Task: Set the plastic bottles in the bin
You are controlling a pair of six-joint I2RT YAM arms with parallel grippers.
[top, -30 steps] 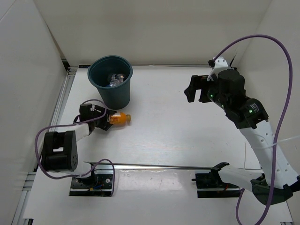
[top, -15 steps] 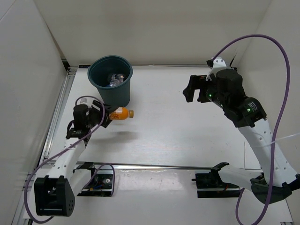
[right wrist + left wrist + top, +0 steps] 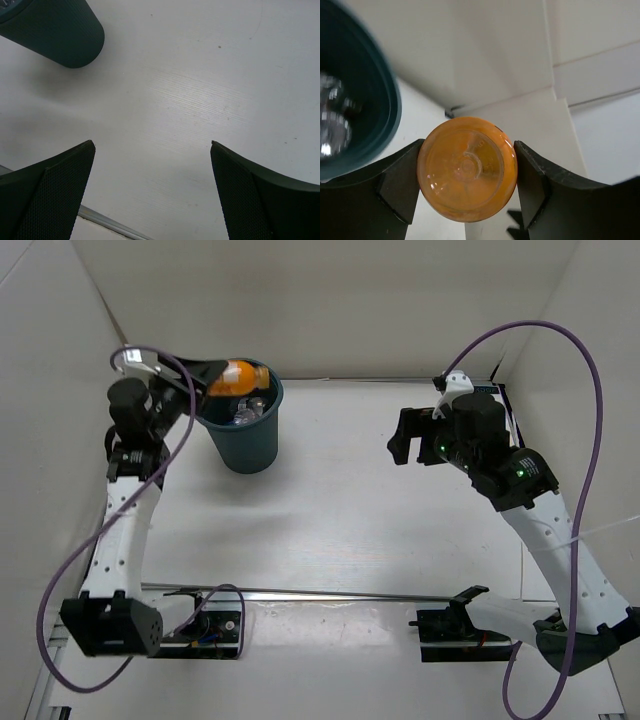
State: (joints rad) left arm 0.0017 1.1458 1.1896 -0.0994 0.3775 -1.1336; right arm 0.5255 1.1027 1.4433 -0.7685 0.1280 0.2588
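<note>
My left gripper point(image 3: 205, 377) is shut on the short orange bottle point(image 3: 236, 377) and holds it in the air over the rim of the dark teal bin point(image 3: 243, 438). In the left wrist view the bottle's round base point(image 3: 466, 168) sits clamped between the two black fingers, with the bin's rim point(image 3: 380, 105) at the left. Clear bottles point(image 3: 246, 411) lie inside the bin. My right gripper point(image 3: 405, 435) is open and empty, high above the table's right half. In the right wrist view the bin's outer wall point(image 3: 55, 30) shows at the top left.
White walls close in the table on the left, back and right. A metal rail point(image 3: 330, 592) runs across the near edge between the two arm bases. A purple cable point(image 3: 560, 360) loops above the right arm.
My left gripper has lifted the orange bottle from the table beside the bin up and back to above the bin's rim. The right arm has barely shifted.
</note>
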